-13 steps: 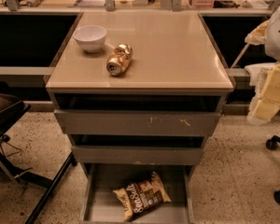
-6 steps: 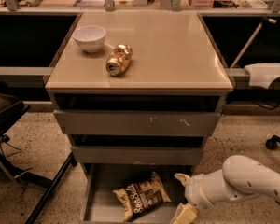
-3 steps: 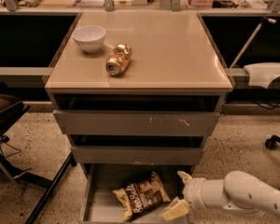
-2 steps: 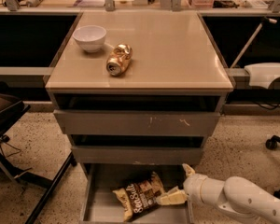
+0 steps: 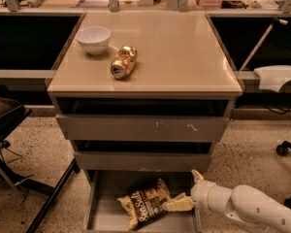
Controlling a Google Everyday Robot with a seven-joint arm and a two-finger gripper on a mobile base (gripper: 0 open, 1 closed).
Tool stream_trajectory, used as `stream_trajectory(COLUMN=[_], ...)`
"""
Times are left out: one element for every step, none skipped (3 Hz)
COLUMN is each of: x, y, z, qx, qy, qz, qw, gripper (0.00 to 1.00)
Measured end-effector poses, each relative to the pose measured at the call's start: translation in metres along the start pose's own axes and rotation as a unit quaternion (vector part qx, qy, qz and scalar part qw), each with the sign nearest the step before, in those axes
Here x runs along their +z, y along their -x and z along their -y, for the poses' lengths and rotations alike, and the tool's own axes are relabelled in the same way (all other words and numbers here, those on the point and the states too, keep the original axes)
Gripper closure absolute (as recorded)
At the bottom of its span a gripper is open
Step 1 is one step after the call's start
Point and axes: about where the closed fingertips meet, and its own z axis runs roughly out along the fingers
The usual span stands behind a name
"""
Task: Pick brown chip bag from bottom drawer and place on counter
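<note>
The brown chip bag [image 5: 144, 204] lies flat in the open bottom drawer [image 5: 98, 216], left of centre. My gripper [image 5: 186, 191] reaches in from the lower right, low over the drawer's right side. It is open: the lower finger [image 5: 177, 205] touches the bag's right edge and the upper finger [image 5: 197, 175] points up near the drawer above. The bag is not lifted. The beige counter [image 5: 184, 52] tops the cabinet.
A white bowl [image 5: 93, 39] and a crushed gold can [image 5: 123, 62] sit on the counter's left part. Two taller drawers [image 5: 140, 127] stand slightly open above. A chair frame [image 5: 9, 125] is at the left, a white object [image 5: 279, 76] and a caster [image 5: 282, 149] at the right.
My arm has swung down from the right side to the bottom drawer and moved left. The lower finger now touches the bag's right edge. The bag has not moved.
</note>
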Motion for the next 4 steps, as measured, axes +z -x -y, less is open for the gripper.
stream_trajectory(x=[0.037, 0.11, 0.172, 0.185], y=[-0.022, -0.056, -0.091, -0.117], z=[-0.019, -0.053, -0.071, -0.078], qx=[0.027, 0.088, 0.165, 0.188], qy=[0.025, 0.051, 0.032, 0.018], qz=[-0.006, -0.015, -0.017, -0.025], qw=[0.9993, 0.9947, 0.9857, 0.9816], gripper=[0.0, 0.0, 0.0, 0.0])
